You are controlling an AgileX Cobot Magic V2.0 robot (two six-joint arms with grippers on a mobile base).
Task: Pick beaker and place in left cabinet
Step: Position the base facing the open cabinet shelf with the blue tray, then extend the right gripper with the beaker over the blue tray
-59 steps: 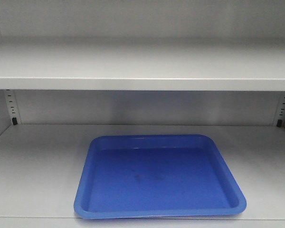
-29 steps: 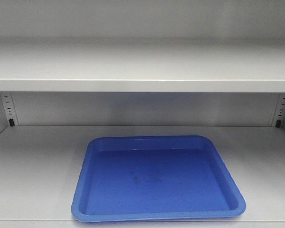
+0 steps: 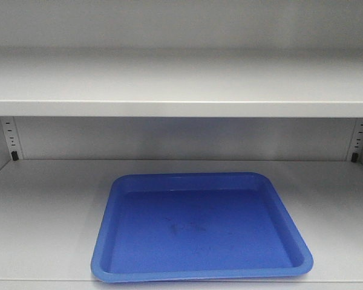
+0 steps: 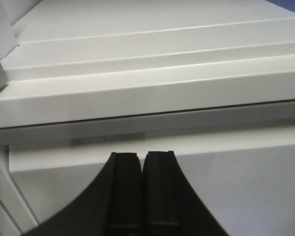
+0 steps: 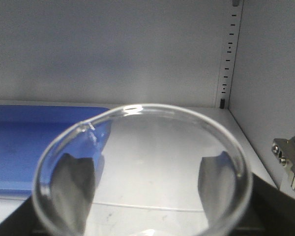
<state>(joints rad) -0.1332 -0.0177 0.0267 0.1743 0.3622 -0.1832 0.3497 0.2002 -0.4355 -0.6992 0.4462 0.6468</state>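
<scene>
The small clear glass cylindrical beaker [image 5: 147,167] fills the lower part of the right wrist view, seen from above its open rim, with the pour spout at the upper left of the rim. The right gripper [image 5: 145,189] pinches it: two dark fingers [image 5: 74,189] show through the glass, one against each side of the wall. The beaker is held in front of the light grey metal cabinet [image 3: 181,84], facing the right part of the lower shelf and the right edge of a flat blue plastic tray [image 5: 34,142]. Behind it, a slotted rail [image 5: 229,59] runs up the back right corner, and a metal hinge [image 5: 290,164] shows on the right wall.

In the front view the blue tray lies flat on the lower shelf, near its front edge and roughly centred; the beaker and both arms are out of that frame.

The left gripper [image 4: 142,160] has its black fingers [image 4: 125,189] pressed together with nothing between them, pointing at the front edges of the cabinet's grey shelves.
</scene>
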